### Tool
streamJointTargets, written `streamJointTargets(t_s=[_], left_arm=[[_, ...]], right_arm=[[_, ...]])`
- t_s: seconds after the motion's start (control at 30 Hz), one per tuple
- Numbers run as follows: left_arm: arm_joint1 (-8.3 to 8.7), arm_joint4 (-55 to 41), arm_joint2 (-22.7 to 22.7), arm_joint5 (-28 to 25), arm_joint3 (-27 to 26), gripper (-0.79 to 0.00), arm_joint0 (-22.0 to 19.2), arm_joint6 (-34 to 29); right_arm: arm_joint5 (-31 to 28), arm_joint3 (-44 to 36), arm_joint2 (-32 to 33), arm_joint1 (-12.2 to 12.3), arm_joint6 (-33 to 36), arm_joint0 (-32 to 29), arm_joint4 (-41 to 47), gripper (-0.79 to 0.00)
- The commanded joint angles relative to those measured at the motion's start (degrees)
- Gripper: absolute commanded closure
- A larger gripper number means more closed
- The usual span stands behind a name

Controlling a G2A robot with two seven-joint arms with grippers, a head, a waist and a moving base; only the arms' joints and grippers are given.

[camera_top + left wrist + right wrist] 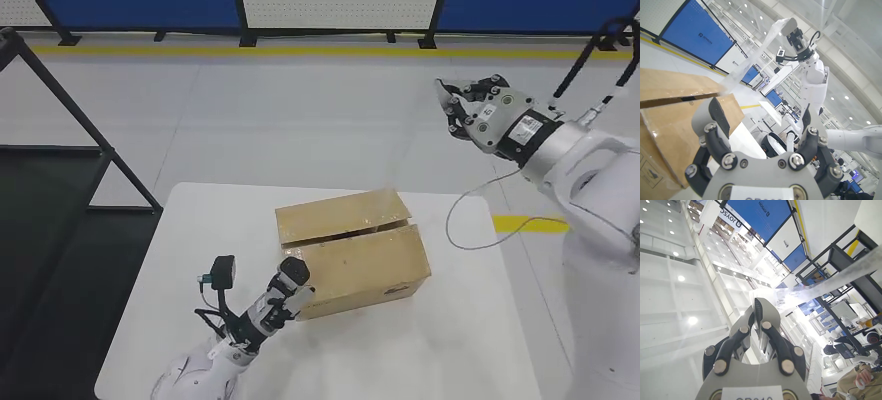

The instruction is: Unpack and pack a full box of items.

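A white table (pixel 180 250) stands on a pale workshop floor, with blue panels along the top of the frame. The cardboard box (pixel 350 250) sits on it at the middle of the top view. Its flaps are down, and a thin dark slit runs along the seam.

A strip of clear tape (pixel 751 58) runs taut from that seam up to the right gripper (pixel 452 100), which is high in the upper right of the top view.

My worry is the pull. The tape looks fixed to the seam at its lower end, so hauling on at this angle could tear it partway and leave a stub behind. It could also tip or drag the box, since nothing clamps the box down. And the film may cling to the pads and refuse to drop when I let go.

The right gripper's jaws are closed flat on the tape's end, with the film pinched between them.

The left gripper (pixel 292 278) is at the box's lower-left corner, spread wide and holding nothing. Both pads stand free.
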Motion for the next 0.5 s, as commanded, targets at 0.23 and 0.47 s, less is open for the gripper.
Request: streamJointTargets(t_s=[0.23,0.47], left_arm=[[-0.38,1.9,1.8,0.6,0.2,-0.785,-1.9,3.9],[-0.88,10.1,4.1,2.7,1.3,-0.785,-3.3,8.8]], right_arm=[[-4.1,-5.1,-0.8,0.3,-0.5,1.2,0.4,0.0],[-7.1,-6.8,-1.6,0.4,-2.7,3.0,2.7,0.0]])
